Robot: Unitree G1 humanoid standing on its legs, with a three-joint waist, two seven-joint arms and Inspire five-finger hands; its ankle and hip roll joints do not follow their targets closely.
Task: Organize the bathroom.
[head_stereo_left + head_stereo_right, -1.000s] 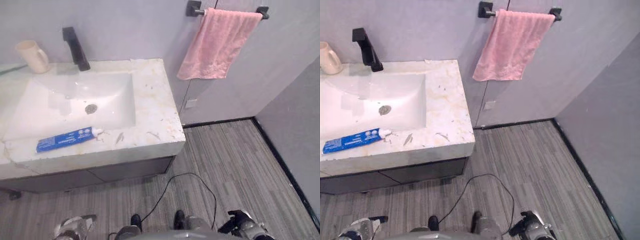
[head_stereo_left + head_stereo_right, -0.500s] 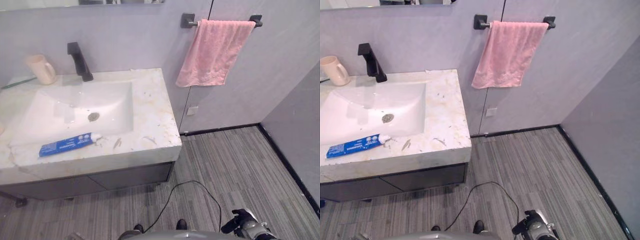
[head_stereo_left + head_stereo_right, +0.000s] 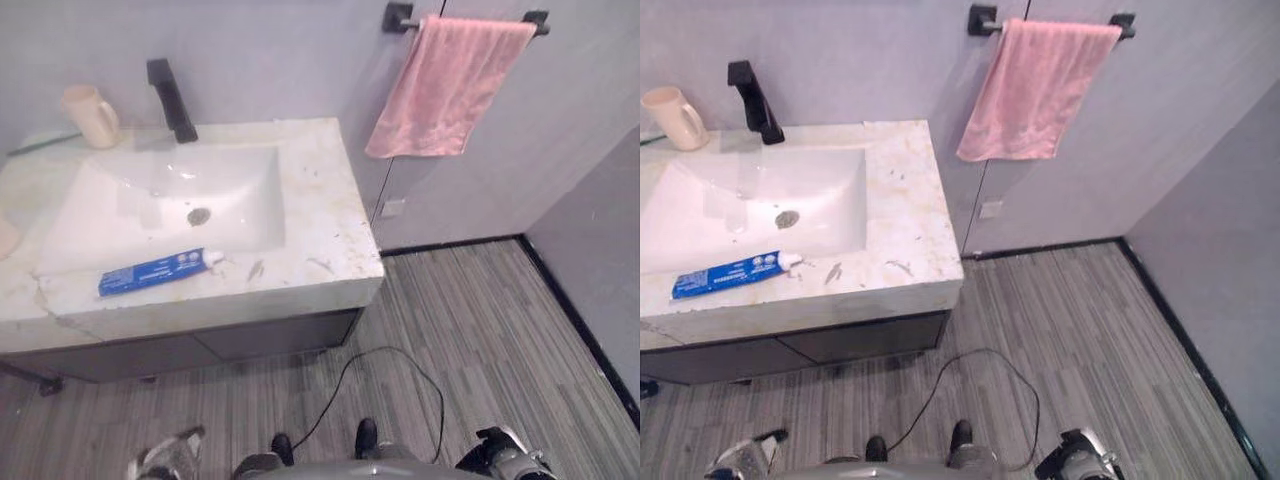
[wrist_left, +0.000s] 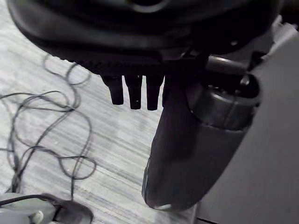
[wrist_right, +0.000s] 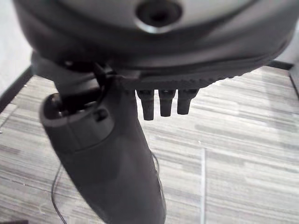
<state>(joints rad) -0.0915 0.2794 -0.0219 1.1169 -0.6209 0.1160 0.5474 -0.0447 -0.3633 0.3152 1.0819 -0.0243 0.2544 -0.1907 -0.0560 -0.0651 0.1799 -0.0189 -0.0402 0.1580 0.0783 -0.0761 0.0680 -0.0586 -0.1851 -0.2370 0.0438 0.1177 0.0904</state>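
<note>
Blue toothpaste tube [image 3: 155,272]: lies on marble counter [image 3: 310,225], left of frame centre, at the front lip of the white sink [image 3: 160,205]. Beige cup [image 3: 90,115] and black faucet [image 3: 172,100]: upper left. Pink towel [image 3: 450,85] on wall rail [image 3: 465,18]: upper right. Left hand [image 4: 135,91] and right hand [image 5: 161,105]: fingers straight, empty, hanging over grey floor [image 3: 480,320].

The surface [image 3: 310,215] is white marble with brown veins, the toothpaste tube [image 3: 152,272] blue, the towel [image 3: 445,85] pink, the faucet [image 3: 172,100] black, the cup [image 3: 90,115] cream, the floor [image 3: 480,330] grey striped.
</note>
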